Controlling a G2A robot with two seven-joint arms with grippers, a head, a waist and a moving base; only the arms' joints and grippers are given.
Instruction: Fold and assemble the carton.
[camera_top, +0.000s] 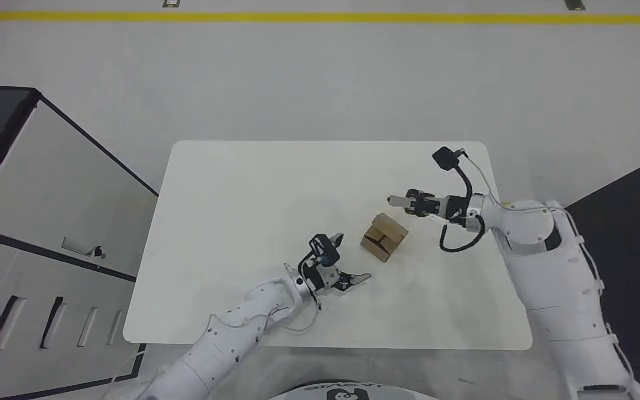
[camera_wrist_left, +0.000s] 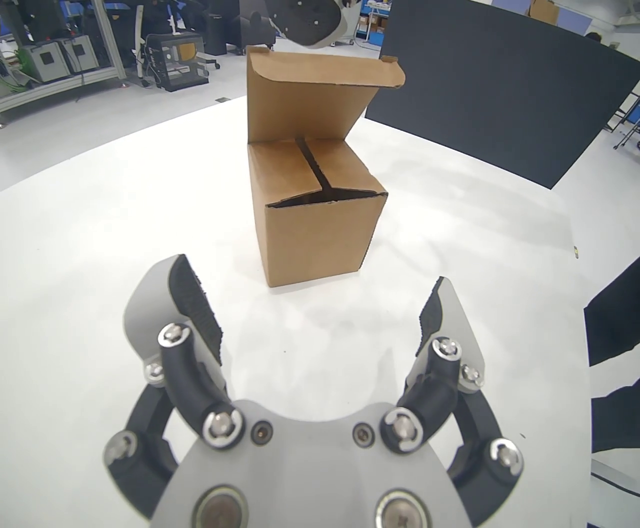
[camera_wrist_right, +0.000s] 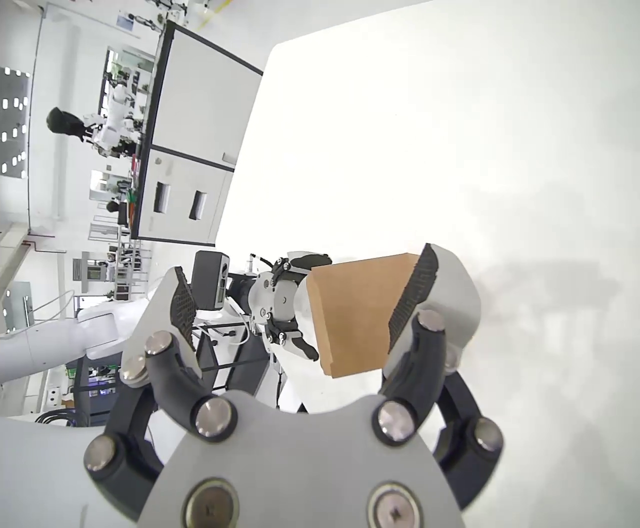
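A small brown carton (camera_top: 385, 239) stands upright on the white table (camera_top: 250, 200), right of centre. In the left wrist view the carton (camera_wrist_left: 315, 235) has its two inner flaps folded down, and its lid flap (camera_wrist_left: 310, 100) stands up with the tuck tab bent over. My left gripper (camera_wrist_left: 310, 282) is open a short way in front of the carton, low over the table, and holds nothing. My right gripper (camera_wrist_right: 302, 267) is open above the carton's far side. The raised lid flap (camera_wrist_right: 355, 320) lies beyond its fingers, not between them.
A grey cabinet (camera_top: 50, 200) stands off the table's left edge and a dark panel (camera_top: 615, 200) off the right. Bare table surface lies to the left of and behind the carton. The left gripper (camera_wrist_right: 282, 310) appears beyond the flap in the right wrist view.
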